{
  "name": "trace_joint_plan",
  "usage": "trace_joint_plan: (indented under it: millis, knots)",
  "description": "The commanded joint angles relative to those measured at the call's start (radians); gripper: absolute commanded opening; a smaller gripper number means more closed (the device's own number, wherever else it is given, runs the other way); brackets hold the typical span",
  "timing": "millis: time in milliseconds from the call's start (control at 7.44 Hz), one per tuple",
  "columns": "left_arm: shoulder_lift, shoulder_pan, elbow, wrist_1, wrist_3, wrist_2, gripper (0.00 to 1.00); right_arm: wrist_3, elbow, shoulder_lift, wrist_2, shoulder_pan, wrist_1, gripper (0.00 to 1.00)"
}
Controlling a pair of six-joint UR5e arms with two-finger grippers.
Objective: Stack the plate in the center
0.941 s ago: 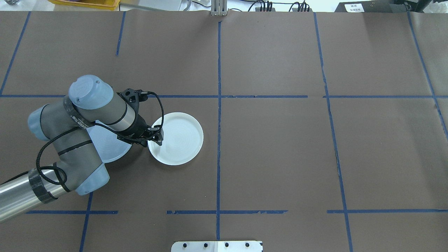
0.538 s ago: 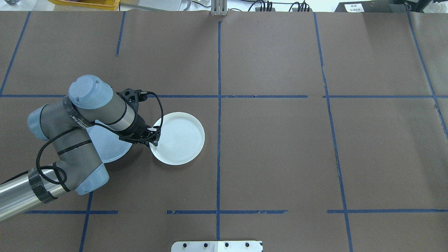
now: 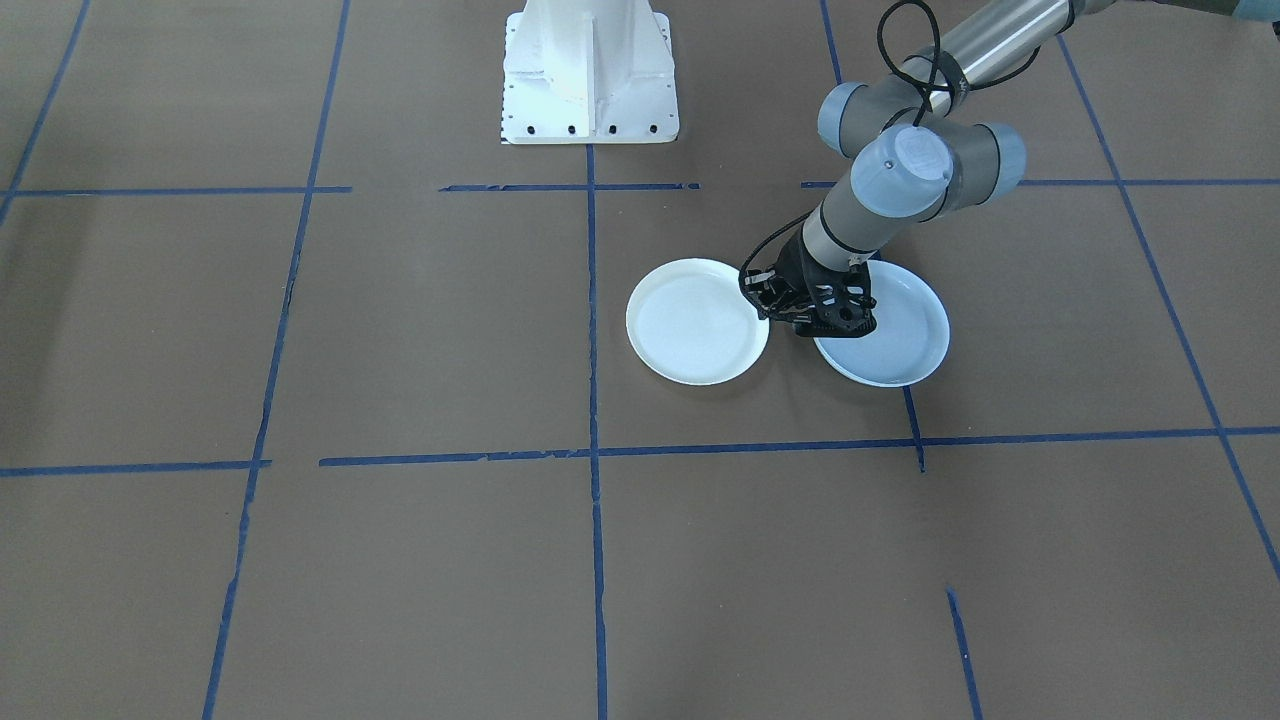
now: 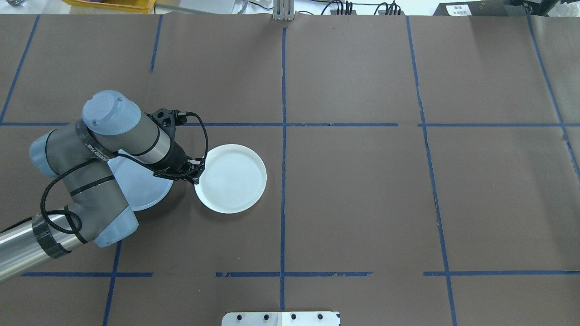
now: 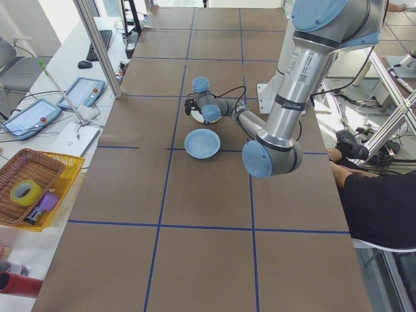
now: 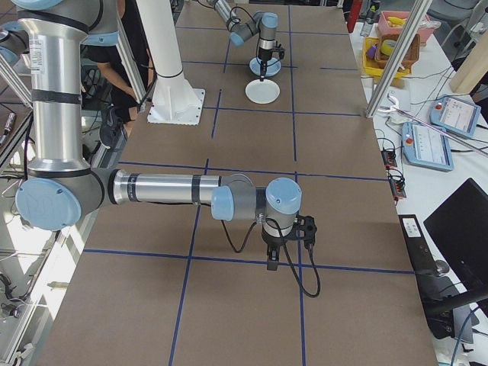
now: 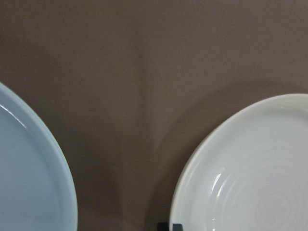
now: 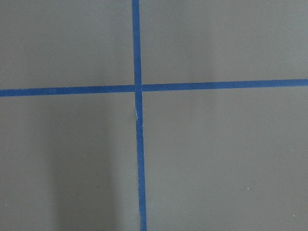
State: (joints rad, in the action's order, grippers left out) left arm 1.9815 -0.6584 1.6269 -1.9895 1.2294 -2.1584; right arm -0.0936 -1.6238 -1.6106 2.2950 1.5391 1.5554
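Observation:
A pale blue-grey plate [image 4: 145,192] with a plain face lies flat on the brown table, partly hidden under my left arm; it also shows as plate [image 3: 890,345] in the front view. Just to its right lies a white plate [image 4: 233,179] with concentric rings, also flat. My left gripper [image 4: 195,173] hangs low over the bare gap between them, at the white plate's left rim, closed on it and holding the plate. The left wrist view shows the blue-grey rim [image 7: 29,183] and the white plate [image 7: 250,183] with table between. My right gripper [image 6: 271,265] points down over a tape crossing far away; I cannot tell its state.
Blue tape lines divide the brown table into squares. The robot's white base [image 3: 588,70] stands at the table's near edge. A yellow tray with a basket [image 5: 32,188] and tablets sit off the table's far side. A seated person [image 5: 383,201] is beside the robot.
My left gripper has drawn back leftward from over the white plate to its rim, one finger on each side. The white plate has shifted slightly to the right.

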Motion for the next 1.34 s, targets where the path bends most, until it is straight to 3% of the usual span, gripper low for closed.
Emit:
trace_joint_plan:
  millis: [0,134,269,941,1210]
  knots:
    - [-0.012,-0.08,0.086,0.053,-0.007,-0.084,0.0,0.0,0.001,0.0,0.0,0.0,0.0,1.0]
    - [-0.038,-0.108,0.158,0.098,-0.008,-0.121,0.0,0.0,0.001,0.0,0.0,0.0,0.0,1.0]
    - [-0.052,-0.118,0.188,0.104,-0.01,-0.121,0.0,0.0,-0.001,0.0,0.0,0.0,0.0,1.0]
    - [-0.226,-0.236,0.168,0.092,-0.336,-0.123,0.0,0.0,-0.001,0.0,0.0,0.0,0.0,1.0]
    - [-0.25,-0.273,0.128,0.09,-0.412,-0.124,0.0,0.0,-0.001,0.0,0.001,0.0,0.0,1.0]
